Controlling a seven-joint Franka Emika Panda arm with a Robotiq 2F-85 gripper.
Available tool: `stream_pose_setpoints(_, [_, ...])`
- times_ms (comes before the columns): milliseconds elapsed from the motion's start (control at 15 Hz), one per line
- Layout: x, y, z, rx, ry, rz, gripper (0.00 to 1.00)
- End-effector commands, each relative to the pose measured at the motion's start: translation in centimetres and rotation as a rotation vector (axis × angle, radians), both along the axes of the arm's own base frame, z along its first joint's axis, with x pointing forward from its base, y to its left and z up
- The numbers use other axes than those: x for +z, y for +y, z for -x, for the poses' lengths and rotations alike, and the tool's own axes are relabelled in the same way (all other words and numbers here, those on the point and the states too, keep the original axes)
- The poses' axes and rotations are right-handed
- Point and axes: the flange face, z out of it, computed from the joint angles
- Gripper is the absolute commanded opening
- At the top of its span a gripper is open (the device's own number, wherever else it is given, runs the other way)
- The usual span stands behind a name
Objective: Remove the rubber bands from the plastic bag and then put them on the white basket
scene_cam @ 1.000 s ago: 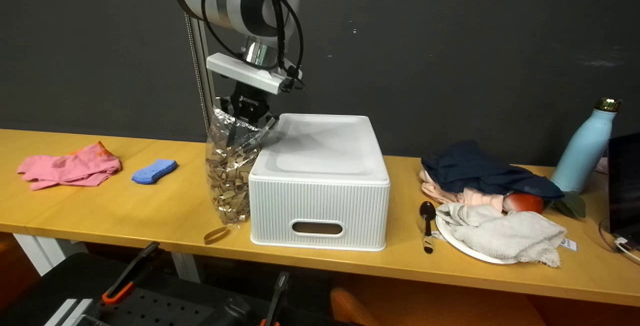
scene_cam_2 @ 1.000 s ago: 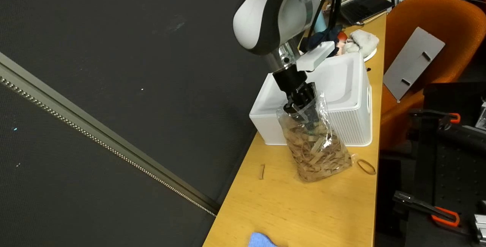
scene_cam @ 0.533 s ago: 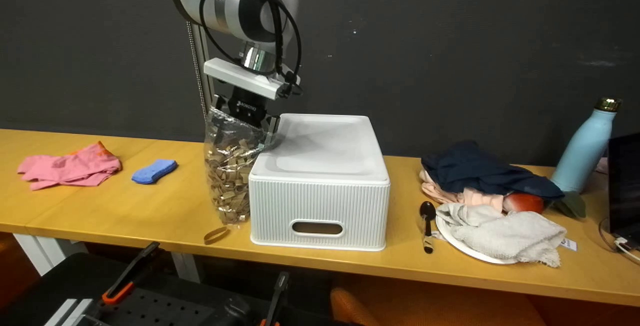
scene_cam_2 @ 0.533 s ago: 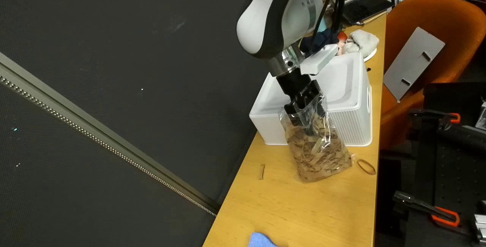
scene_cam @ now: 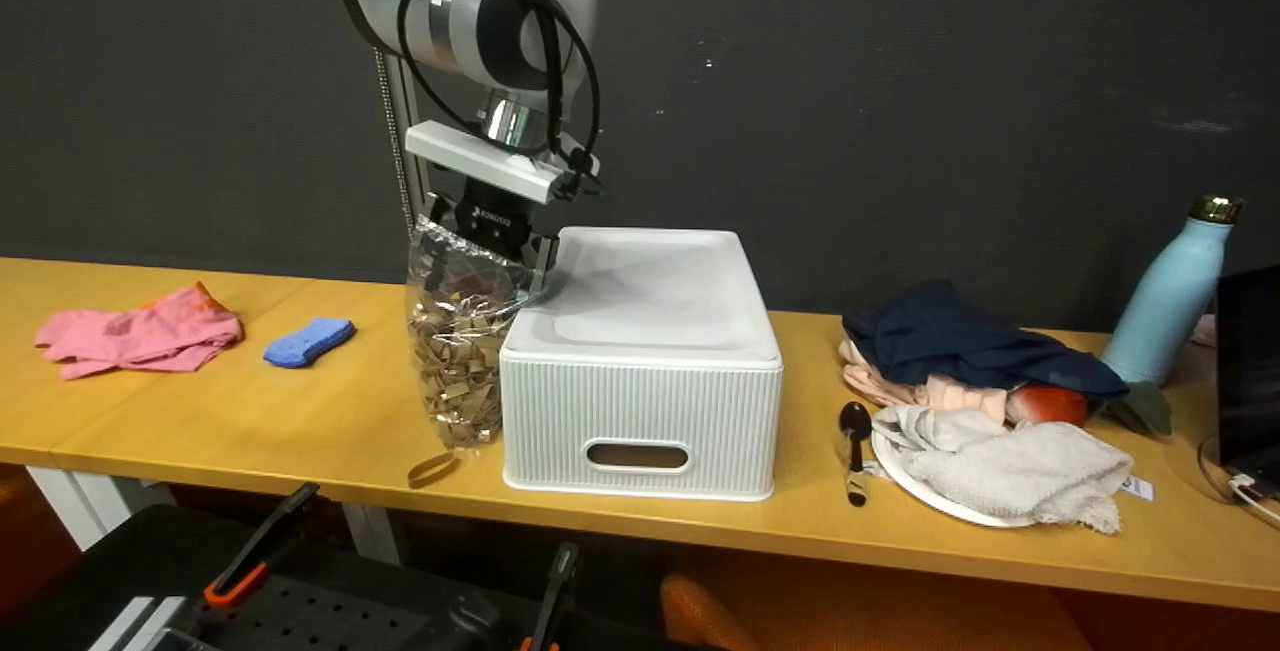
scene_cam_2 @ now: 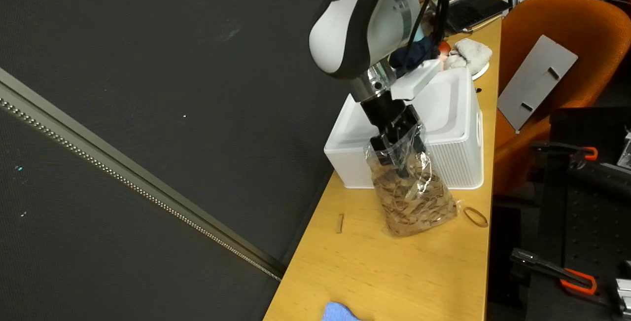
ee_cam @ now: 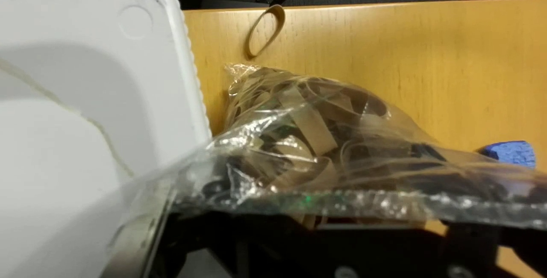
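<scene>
The clear plastic bag [scene_cam: 458, 356] stands upright against the side of the white basket [scene_cam: 640, 411], full of tan rubber bands [scene_cam_2: 414, 207]. My gripper [scene_cam: 488, 276] points down into the bag's mouth, its two fingers spread apart behind the plastic. The fingertips sit near the top of the heap, and no band shows clearly pinched between them. In the wrist view crinkled plastic [ee_cam: 342, 203] covers most of the jaws. One loose rubber band [ee_cam: 266, 30] lies on the table by the bag's foot. A second small band [scene_cam_2: 340, 223] rests farther back.
On the basket's flat recessed top [ee_cam: 64, 21] a thin tan line shows, unclear what it is. A blue sponge [scene_cam: 308, 342] and pink cloth [scene_cam: 140, 329] lie on the table. Beyond the basket are a spoon [scene_cam: 855, 451], a white plate with a cloth [scene_cam: 1000, 466] and a bottle [scene_cam: 1165, 291].
My gripper has moved a little sideways in the bag and its fingers have spread apart, widening the bag's mouth. The white basket has shifted very slightly away from the bag.
</scene>
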Motion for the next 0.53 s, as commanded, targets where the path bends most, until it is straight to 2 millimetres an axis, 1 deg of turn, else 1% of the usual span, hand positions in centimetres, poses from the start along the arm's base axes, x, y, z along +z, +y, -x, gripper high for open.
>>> stream_pose_setpoints(0, [-0.29,-0.16,-0.14,-0.012,0.016,0.028,0.86])
stream_pose_setpoints(133, [-0.57,-0.25,-0.21,-0.020,0.022,0.035,0.88])
stream_pose_setpoints(267, [-0.66,-0.26,-0.24,-0.026,0.028,0.038,0.64])
stream_pose_setpoints(333, [-0.59,-0.28,-0.28,-0.030,0.028,0.042,0.62])
stream_pose_setpoints(400, [-0.61,-0.33,-0.30,-0.033,0.030,0.047,0.55])
stream_pose_setpoints(467, [-0.58,-0.36,-0.31,-0.034,0.033,0.052,0.45])
